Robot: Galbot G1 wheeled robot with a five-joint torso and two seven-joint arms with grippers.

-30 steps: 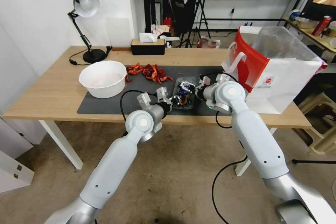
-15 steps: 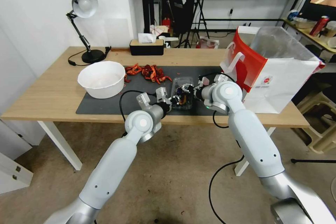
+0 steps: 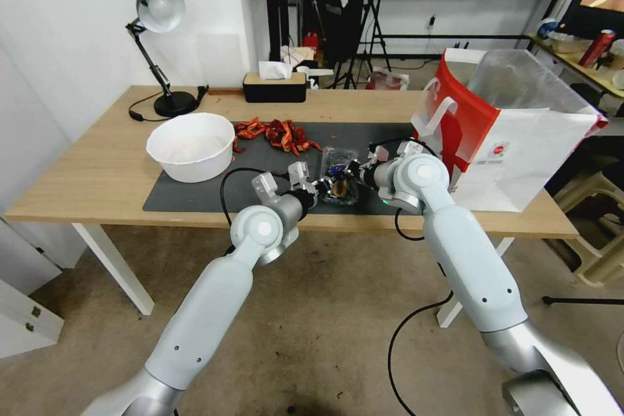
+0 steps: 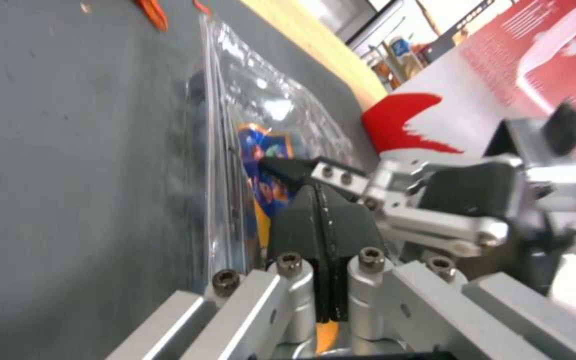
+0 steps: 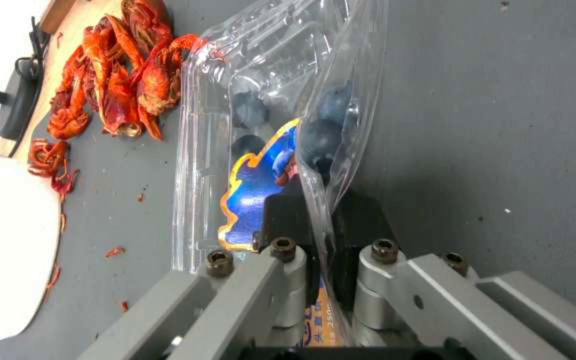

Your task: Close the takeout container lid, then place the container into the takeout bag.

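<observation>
Our left gripper (image 4: pixel 318 200) has its fingers pressed together at the takeout container's (image 3: pixel 339 175) left edge. Our right gripper (image 5: pixel 321 215) pinches the clear lid (image 5: pixel 271 70) rim from the right. The container sits on the dark mat (image 3: pixel 195 192), left of the takeout bag (image 3: pixel 520 149), near the crayfish (image 3: pixel 279 132).

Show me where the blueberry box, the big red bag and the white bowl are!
takeout container (image 5: pixel 261 107): right wrist view, on its clear plastic shell.
takeout bag (image 3: pixel 520 162): head view, on its white front panel.
white bowl (image 3: pixel 195 166): head view, on its outer wall.
</observation>
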